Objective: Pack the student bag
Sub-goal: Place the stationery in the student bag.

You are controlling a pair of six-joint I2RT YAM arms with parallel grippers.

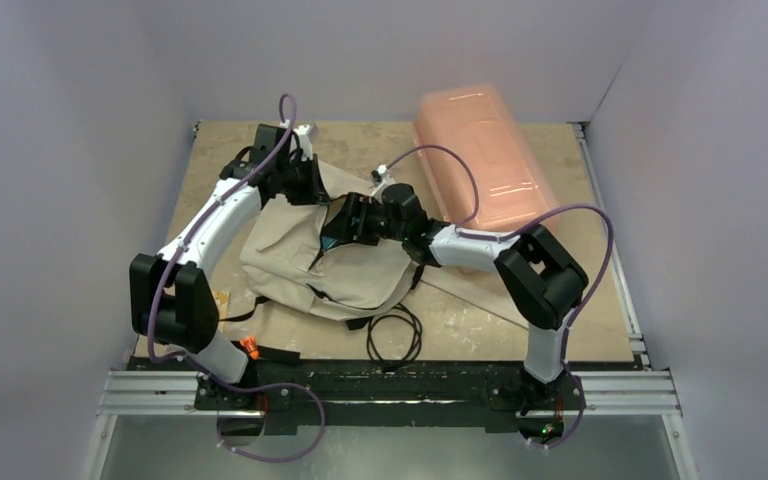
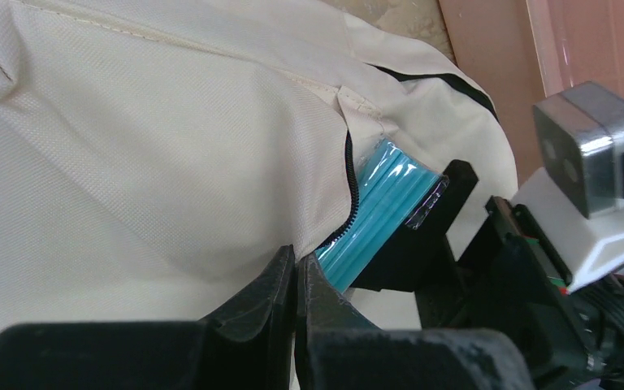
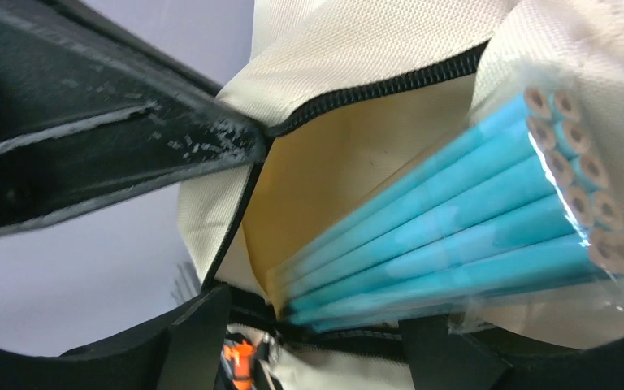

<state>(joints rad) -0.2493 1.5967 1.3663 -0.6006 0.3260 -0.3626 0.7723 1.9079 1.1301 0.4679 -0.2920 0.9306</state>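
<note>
1. The student bag (image 1: 290, 265) lies slumped on the table (image 1: 460, 330) between both arms. It looks like soft, light cloth that sags wherever it's unsupported.
2. My left gripper (image 2: 296, 272) is pressed together on the pocket's zipper hem, which I judge the firmest hold.
3. My right gripper (image 1: 343, 226) is open beside a slick wrapped pencil bundle (image 3: 455, 236) at the pocket mouth.

Student bag (image 1: 290, 255): recorded as cream-beige with a fine woven texture. Lining (image 3: 333, 162), centre of the right wrist view: noted as mustard-tan. Zipper (image 3: 374, 85): black. Pencil bundle (image 3: 455, 236): turquoise barrels and pale wood ends, wrapped in clear film. Box (image 1: 485, 160), upper right of the top view: translucent pink-orange. Bench (image 1: 460, 335): tan, mottled with pale patches. Cables (image 1: 611, 240): purple.
</note>
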